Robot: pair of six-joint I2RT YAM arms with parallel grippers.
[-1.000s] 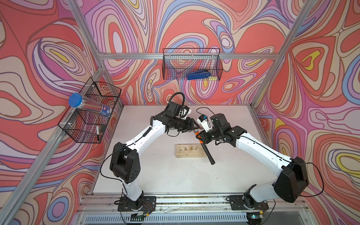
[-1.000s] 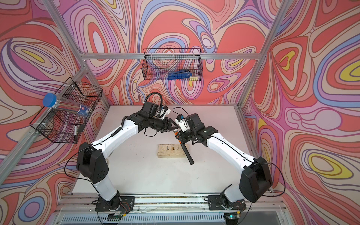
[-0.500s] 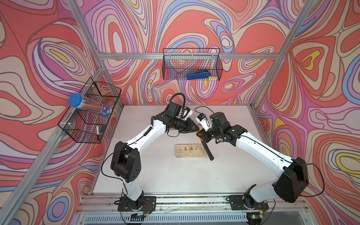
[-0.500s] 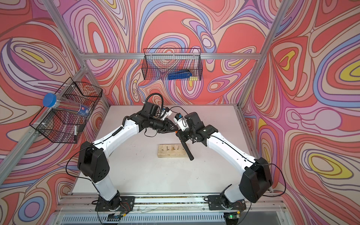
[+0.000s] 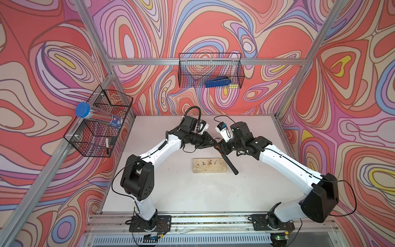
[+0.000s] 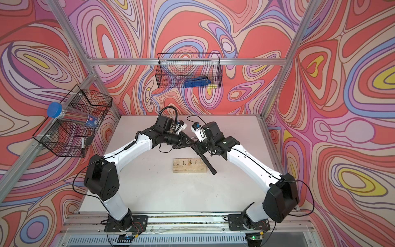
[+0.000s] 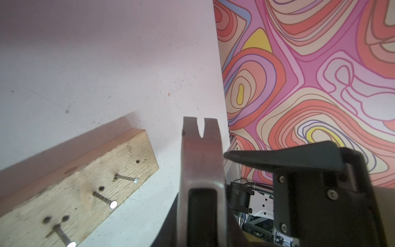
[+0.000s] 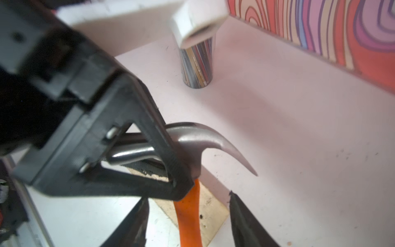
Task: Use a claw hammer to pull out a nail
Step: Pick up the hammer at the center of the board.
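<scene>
While the left gripper (image 5: 211,143) clamps the steel head of the claw hammer (image 8: 198,136), the right gripper (image 8: 188,198) stands open, with its fingers (image 8: 245,222) on either side of the orange handle and not touching it. The hammer hangs above the table (image 5: 181,192), mid-scene. Its black handle end slants over the right end of the wooden block (image 5: 205,170).

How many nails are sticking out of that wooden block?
3 nails, standing in a row on the wooden block, seen by the left wrist camera: one nearest the claw hammer, one in the middle, one farthest. The block runs out of frame, so more may be hidden.
</scene>
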